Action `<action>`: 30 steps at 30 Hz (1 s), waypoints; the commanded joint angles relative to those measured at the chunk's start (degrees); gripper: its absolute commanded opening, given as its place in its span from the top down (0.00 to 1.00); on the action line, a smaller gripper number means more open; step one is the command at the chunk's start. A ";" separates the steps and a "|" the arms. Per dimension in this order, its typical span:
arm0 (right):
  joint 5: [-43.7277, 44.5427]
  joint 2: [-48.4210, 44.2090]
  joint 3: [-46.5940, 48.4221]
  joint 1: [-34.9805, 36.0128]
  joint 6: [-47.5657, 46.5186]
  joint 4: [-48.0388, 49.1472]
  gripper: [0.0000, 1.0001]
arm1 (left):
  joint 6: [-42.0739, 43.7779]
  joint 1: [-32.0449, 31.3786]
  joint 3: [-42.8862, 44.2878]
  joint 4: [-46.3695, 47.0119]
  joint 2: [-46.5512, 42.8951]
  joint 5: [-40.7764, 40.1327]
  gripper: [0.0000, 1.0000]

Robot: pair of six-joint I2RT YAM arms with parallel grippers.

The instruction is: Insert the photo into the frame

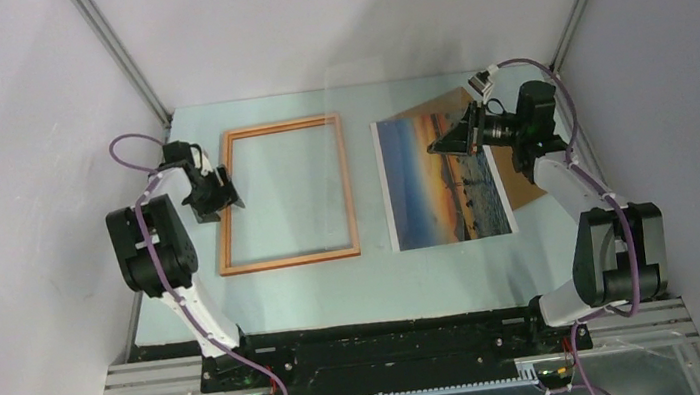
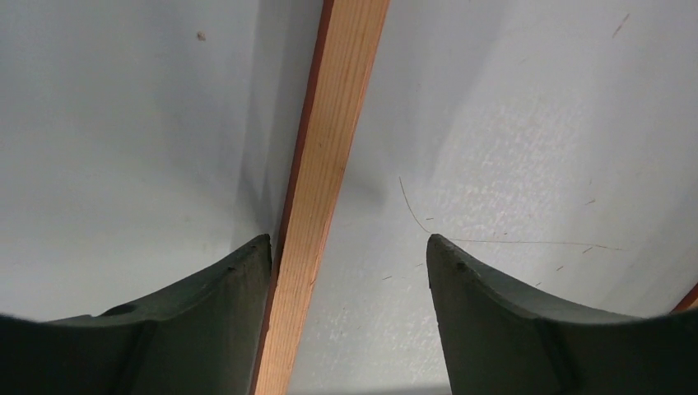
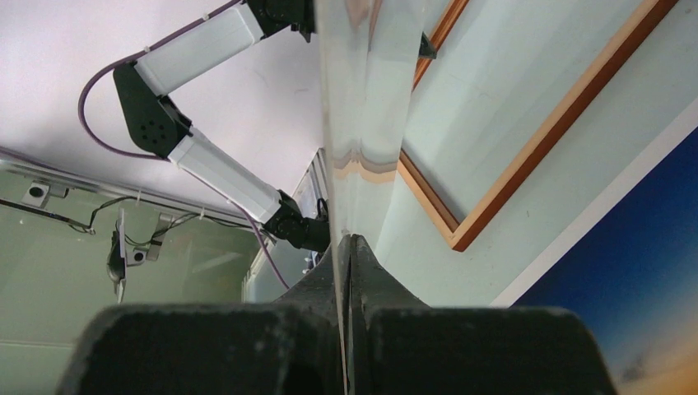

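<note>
Right hand [image 3: 350,247] pinches the clear pane [image 3: 362,99] roughly level, likely clearing the frame [image 1: 289,258] for the photo [image 1: 440,186], which lies flat just right of it. Left hand [image 2: 347,243] straddles the frame's rail, spread wide, probably steadying it.

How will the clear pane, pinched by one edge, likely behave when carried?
Probably stiff: the pane runs out straight from the right gripper, with no sag showing. Likely slippery: its glossy face shows reflections, and only an edge is pinched. Possibly fragile, since it looks very thin edge-on.

free: table [image 1: 280,191] inside frame [image 1: 289,260] | obstacle: clear pane [image 3: 362,123] aloft over photo [image 1: 440,186]
</note>
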 commanded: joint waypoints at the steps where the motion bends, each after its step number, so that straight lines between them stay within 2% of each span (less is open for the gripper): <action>1: -0.21 -1.63 2.59 0.52 -2.38 -0.89 1.00 | 1.12 0.29 2.12 0.09 1.19 0.43 0.29; 9: 0.31 -1.38 2.59 0.61 -3.14 -1.72 1.00 | -0.80 0.30 1.87 0.25 2.90 3.65 0.55; 22: 0.92 -1.16 2.60 0.43 -5.05 -3.87 1.00 | 0.48 -0.51 -1.66 0.19 1.82 4.53 0.80; 28: 1.24 -1.01 2.53 0.40 -5.65 -4.40 1.00 | 1.87 -1.78 -4.53 0.26 -0.21 4.79 0.98; 30: 1.23 -1.00 2.55 0.43 -5.86 -4.53 1.00 | 2.46 -2.41 -5.44 0.22 -0.81 4.71 1.00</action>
